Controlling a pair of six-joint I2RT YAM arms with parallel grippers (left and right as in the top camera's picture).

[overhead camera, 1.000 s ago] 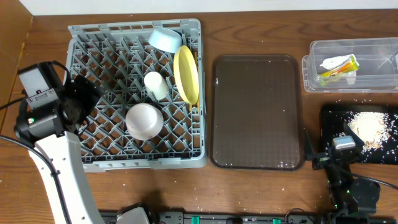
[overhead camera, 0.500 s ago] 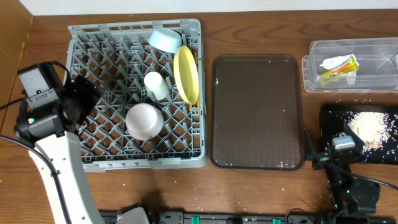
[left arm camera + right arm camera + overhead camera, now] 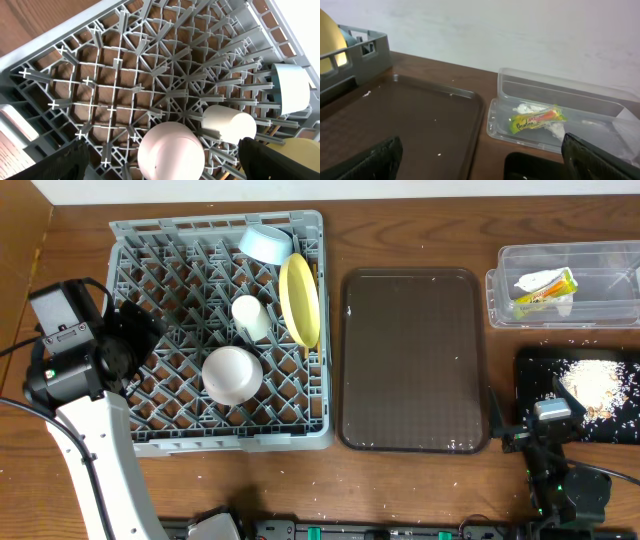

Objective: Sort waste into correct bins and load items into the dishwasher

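Nothing has moved: left end effector (image 3: 162, 162) at the dish rack's (image 3: 220, 442) left edge, right end effector (image 3: 482, 160) well right of it, both released and empty; advise lifting clear of pegs.

Look at the brown tray (image 3: 415, 360). Left of it you see the grey rack (image 3: 170, 290), holding a blue bowl (image 3: 266, 244), a yellow plate (image 3: 299, 298) on its edge, a cream cup (image 3: 250, 317) and a pinkish bowl (image 3: 232, 374). Right of it sit the clear tub (image 3: 600, 252) with a wrapper (image 3: 545, 285) and the black tray (image 3: 535, 370) with crumbs (image 3: 595, 385)
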